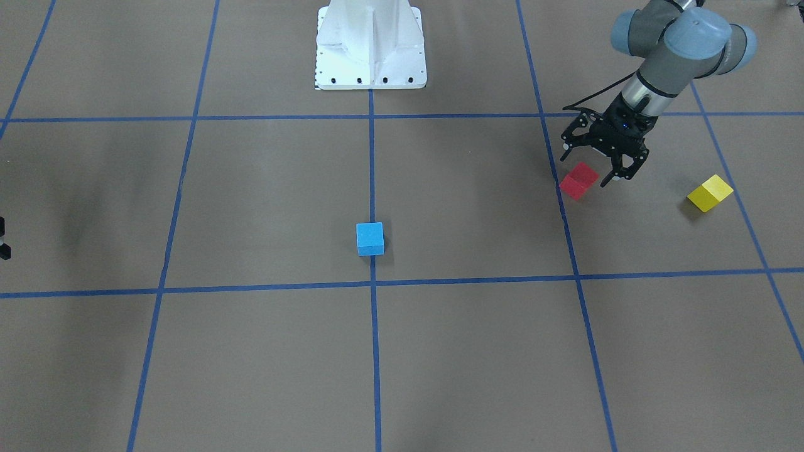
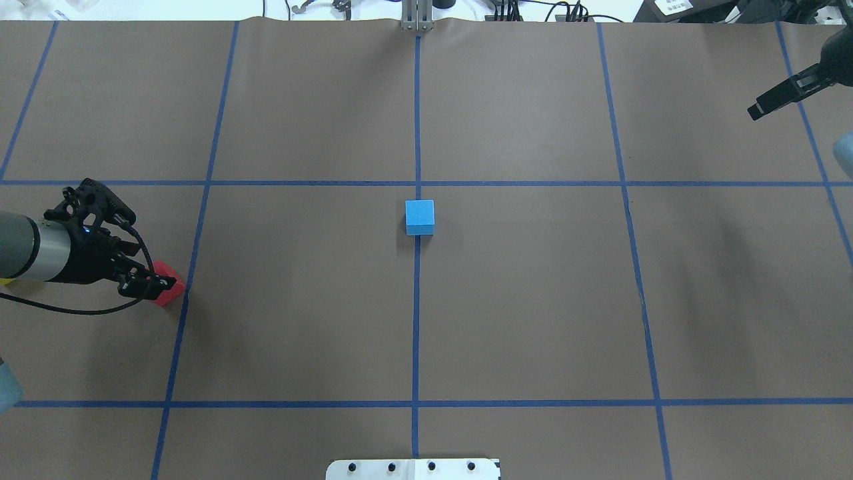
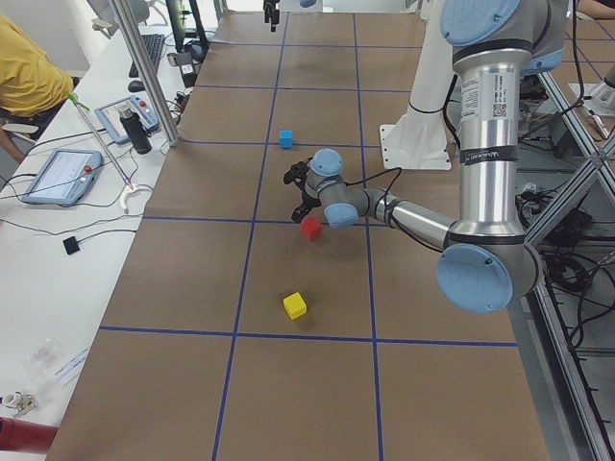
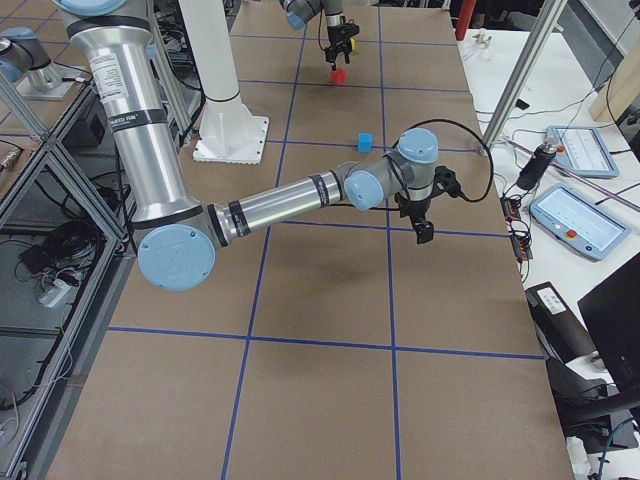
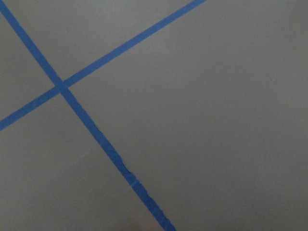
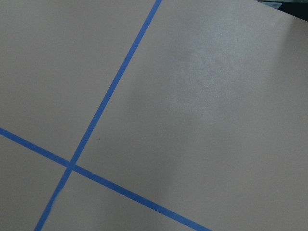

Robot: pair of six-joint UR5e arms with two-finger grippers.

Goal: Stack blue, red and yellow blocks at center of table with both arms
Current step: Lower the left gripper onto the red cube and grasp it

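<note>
front-facing view: the left gripper [image 1: 593, 166] is seen spread apart just above the red block [image 1: 579, 181], toward the table's [image 1: 251, 351] left edge; the blue block [image 1: 370, 238] is placed at centre; overhead view: the right gripper [image 2: 760, 108] is found near the far right corner, its state cannot be told; the red block is judged nearer the left gripper.

Brown tabletop [image 1: 251, 207], blue tape grid [image 1: 176, 207]. Blue block [image 1: 370, 238] dead center, on middle tape line. Red block [image 1: 579, 181] toward left end, yellow block [image 1: 710, 193] further out, well apart. White pedestal base [image 1: 370, 69] at robot-side edge.
</note>
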